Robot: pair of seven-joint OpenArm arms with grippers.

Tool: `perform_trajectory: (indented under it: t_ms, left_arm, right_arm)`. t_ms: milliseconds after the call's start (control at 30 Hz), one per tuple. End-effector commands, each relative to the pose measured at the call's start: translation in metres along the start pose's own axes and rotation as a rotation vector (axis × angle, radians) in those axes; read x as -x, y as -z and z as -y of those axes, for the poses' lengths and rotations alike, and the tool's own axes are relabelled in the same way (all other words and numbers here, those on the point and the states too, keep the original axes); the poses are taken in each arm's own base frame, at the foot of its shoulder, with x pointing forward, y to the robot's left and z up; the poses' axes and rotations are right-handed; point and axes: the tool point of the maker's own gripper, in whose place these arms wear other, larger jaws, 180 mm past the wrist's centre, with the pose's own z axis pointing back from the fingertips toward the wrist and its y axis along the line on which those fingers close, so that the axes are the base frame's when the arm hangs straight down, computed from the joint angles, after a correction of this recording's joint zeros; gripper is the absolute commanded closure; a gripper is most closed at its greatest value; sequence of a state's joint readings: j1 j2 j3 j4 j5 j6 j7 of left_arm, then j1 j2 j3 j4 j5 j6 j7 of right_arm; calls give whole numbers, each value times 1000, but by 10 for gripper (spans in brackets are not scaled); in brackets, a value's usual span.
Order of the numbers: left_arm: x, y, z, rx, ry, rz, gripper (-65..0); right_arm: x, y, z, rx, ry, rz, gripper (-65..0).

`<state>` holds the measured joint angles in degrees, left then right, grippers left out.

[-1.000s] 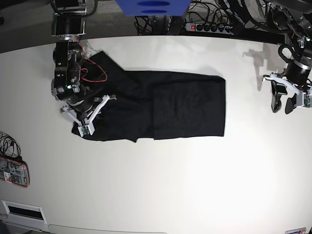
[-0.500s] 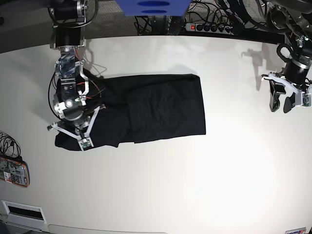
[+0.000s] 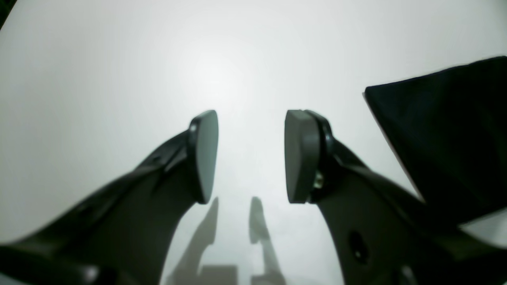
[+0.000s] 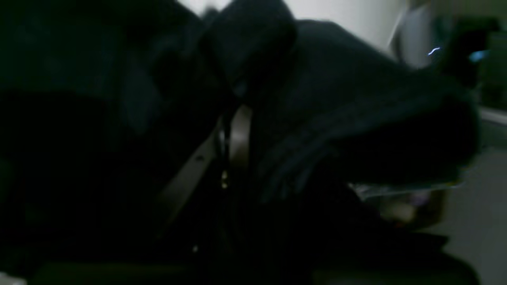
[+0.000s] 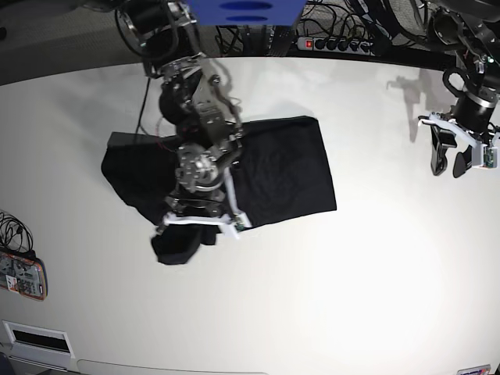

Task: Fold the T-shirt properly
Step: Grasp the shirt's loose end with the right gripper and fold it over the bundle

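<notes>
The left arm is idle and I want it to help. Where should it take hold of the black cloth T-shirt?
Probably the black cloth T-shirt's free flat edge facing the open left gripper, coming in low over the white table. The other end is bunched in the shut right gripper.

The right arm reaches from the far edge down over the middle-left of the base view, its wrist bent toward the near side, and the right gripper (image 5: 199, 226) is clamped on black cloth of the T-shirt (image 5: 289, 168) (its fingers are nearly buried in fabric in the wrist view). The left arm hangs at the far right, its left gripper (image 5: 449, 160) pointing down with the jaws parted and nothing between the pads (image 3: 208, 154).
</notes>
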<state>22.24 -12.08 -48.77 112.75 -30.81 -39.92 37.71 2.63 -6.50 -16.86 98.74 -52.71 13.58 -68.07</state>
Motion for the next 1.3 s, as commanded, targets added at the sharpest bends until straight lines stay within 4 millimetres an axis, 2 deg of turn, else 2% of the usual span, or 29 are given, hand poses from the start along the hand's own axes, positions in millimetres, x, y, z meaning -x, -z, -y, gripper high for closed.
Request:
perform_trajectory:
  t_ms: [0, 100, 300, 367, 500, 567, 700, 833, 1033, 1267]
  left_arm:
    - [-14, -2, -1, 4, 18, 49, -265]
    - [-14, -2, -1, 4, 18, 48, -265]
    - [-14, -2, -1, 4, 18, 48, -265]
    - [-14, -2, -1, 4, 18, 48, -265]
    - [-14, 1, 5, 24, 21, 45, -265]
    - [-14, 1, 6, 26, 21, 45, -265]
    - [-13, 1, 7, 29, 19, 45, -265]
    - [-13, 1, 8, 32, 19, 43, -265]
    - [-9, 0, 8, 33, 19, 31, -265]
    - [-8, 0, 8, 33, 18, 29, -265]
  right_arm:
    - [-19, -9, 14, 56, 3, 49, 0]
    - [-38, -22, 9, 94, -61, 88, 0]
    - [-46, -38, -11, 83, -129, 79, 0]
    - [-44, -43, -26, 58, -135, 87, 0]
    - [-67, -61, -45, 48, -9, 204, 0]
    - [-77, -66, -57, -14, 95, 254, 0]
    - [-79, -65, -85, -168, 240, 251, 0]
    - [-73, -56, -109, -243, 277, 214, 0]
    - [-69, -40, -118, -194, 358, 209, 0]
    - [-70, -42, -117, -173, 396, 214, 0]
